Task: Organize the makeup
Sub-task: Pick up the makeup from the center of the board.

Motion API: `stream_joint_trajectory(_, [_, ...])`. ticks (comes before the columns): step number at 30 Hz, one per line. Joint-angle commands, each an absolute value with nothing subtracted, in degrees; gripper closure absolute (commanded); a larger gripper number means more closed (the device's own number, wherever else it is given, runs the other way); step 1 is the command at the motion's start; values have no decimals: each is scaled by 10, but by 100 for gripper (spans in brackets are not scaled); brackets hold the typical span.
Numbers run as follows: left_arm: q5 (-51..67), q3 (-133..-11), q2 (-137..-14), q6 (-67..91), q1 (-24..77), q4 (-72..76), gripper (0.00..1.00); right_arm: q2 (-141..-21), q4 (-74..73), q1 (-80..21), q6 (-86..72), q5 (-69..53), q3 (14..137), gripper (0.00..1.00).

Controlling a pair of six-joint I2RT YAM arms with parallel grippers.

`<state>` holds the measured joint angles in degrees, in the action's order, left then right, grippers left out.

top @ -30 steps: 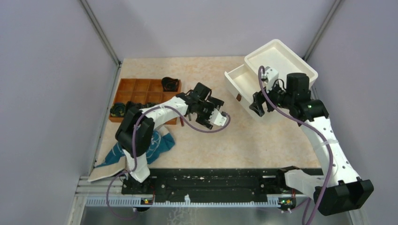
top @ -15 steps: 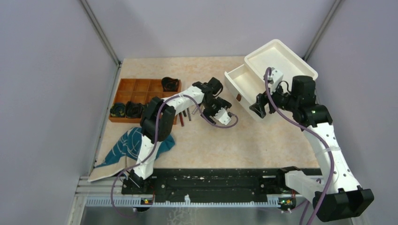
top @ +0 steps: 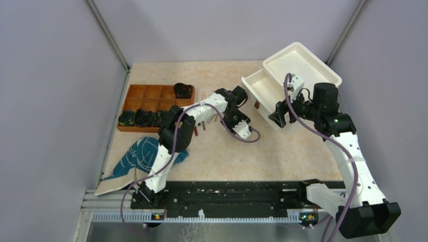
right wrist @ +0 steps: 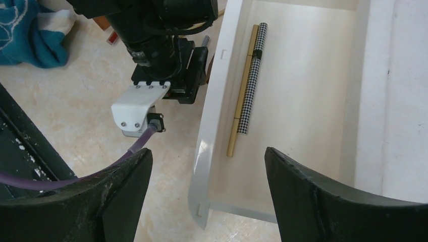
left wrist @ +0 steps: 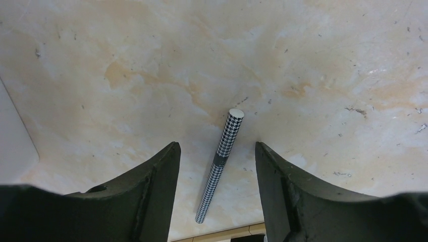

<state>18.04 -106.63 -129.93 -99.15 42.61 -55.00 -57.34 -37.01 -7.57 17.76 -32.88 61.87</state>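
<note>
My left gripper (left wrist: 217, 151) is open and hangs over a black-and-white houndstooth pencil (left wrist: 221, 160) that lies on the table between the jaws without touching them. In the top view the left gripper (top: 238, 97) is just left of the white tray (top: 303, 55). My right gripper (right wrist: 207, 151) is open and empty above the tray's lower drawer (right wrist: 303, 101). That drawer holds a second houndstooth pencil (right wrist: 252, 80) and a gold pencil (right wrist: 242, 85) side by side. In the top view the right gripper (top: 276, 115) is at the drawer's front edge. Slim dark red pencils (top: 203, 124) lie beside the brown organizer (top: 146, 98).
The brown compartment organizer holds several dark items (top: 182, 90) at the left. A teal patterned cloth (top: 141, 154) lies in front of it and shows in the right wrist view (right wrist: 30, 30). The white tray's corner (left wrist: 15, 141) is close on the left gripper's right in the top view.
My left arm has moved down and slightly right toward the white tray. The right arm has barely moved.
</note>
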Motion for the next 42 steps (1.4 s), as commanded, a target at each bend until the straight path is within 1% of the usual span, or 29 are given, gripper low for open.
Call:
stream_joint_trajectory(1, [164,-1063,-1353,-1020,436,-591,38,-560,-350,-68,177,-343,614,18])
stream_joint_trajectory(5, [132,-1063,-1371,-1022,446,-607,43,-557,-349,-65,177,-343,612,18])
stream_joint_trajectory(6, [122,-1063,-1377,-1022,450,-611,45,-556,-348,-65,177,-343,612,18])
stream_joint_trajectory(9, [92,-1063,-1394,-1017,458,-621,57,-554,-348,-64,176,-344,611,18])
stream_joint_trajectory(16, [77,-1051,-1396,-1002,467,-624,71,-554,-351,-62,177,-345,613,19])
stream_joint_trajectory(20, [100,-987,-1355,-993,478,-585,79,-554,-357,-62,177,-344,619,18])
stream_joint_trajectory(26, [125,-834,-1237,-989,506,-488,96,-570,-388,-62,187,-342,651,19])
stream_joint_trajectory(28, [132,-790,-1200,-982,516,-459,100,-579,-404,-62,195,-340,669,18])
stream_joint_trajectory(36, [229,-720,-1046,-920,534,-426,100,-595,-451,-62,239,-367,749,17])
stream_joint_trajectory(39, [299,-720,-987,-872,532,-417,100,-605,-452,-62,250,-393,766,14])
stream_joint_trajectory(42, [397,-729,-934,-814,518,-406,100,-613,-426,-64,247,-432,767,12])
